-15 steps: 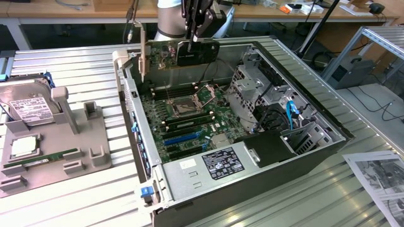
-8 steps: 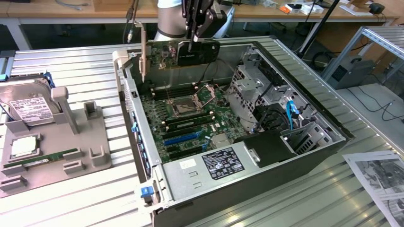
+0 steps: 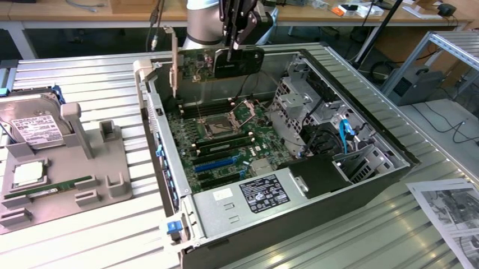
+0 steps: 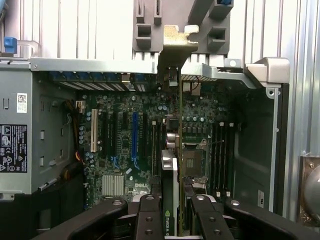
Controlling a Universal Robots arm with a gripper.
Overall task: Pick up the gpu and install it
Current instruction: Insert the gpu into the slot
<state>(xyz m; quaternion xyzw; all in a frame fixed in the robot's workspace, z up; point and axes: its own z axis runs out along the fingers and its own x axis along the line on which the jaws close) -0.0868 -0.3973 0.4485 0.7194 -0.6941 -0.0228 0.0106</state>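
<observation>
Currently your gripper (image 3: 239, 42) is clamped on the gpu (image 3: 238, 63), pinching the card across its black cooler side.

- In the wrist view the card (image 4: 169, 200) is edge-on, with a dark finger (image 4: 149, 220) pressed against each face and the gripper (image 4: 173, 215) closed around it.
- The gpu hangs in the air above the open computer case (image 3: 159, 123), toward its far end in the exterior view. It is not seated in any slot.
- Its silver bracket (image 3: 174, 59) stands upright at the end toward the exterior view's left, just over the case's rear wall. In the wrist view that bracket (image 4: 172, 42) is at the far end of the card.
- Below the card lies the green motherboard (image 3: 250, 140), with the CPU socket (image 3: 219, 126) near the middle.
- The blue slot (image 3: 213, 165) sits nearer the power supply (image 3: 254, 196), apart from the card.
- From the wrist view, the card's line falls between the blue slot (image 4: 134, 132) and the CPU socket (image 4: 192, 160). You cannot tell from this how high it sits over the board.
- The case lies on its side on the ribbed metal tabletop (image 3: 97, 78).
- A grey holder (image 3: 75, 190) sits beside the case on the exterior view's left. It carries a hard drive (image 3: 33, 126), a processor chip (image 3: 26, 174) and a green memory stick (image 3: 56, 188).
- Printed sheets (image 3: 449, 213) lie on the tabletop at the exterior view's lower right.
</observation>
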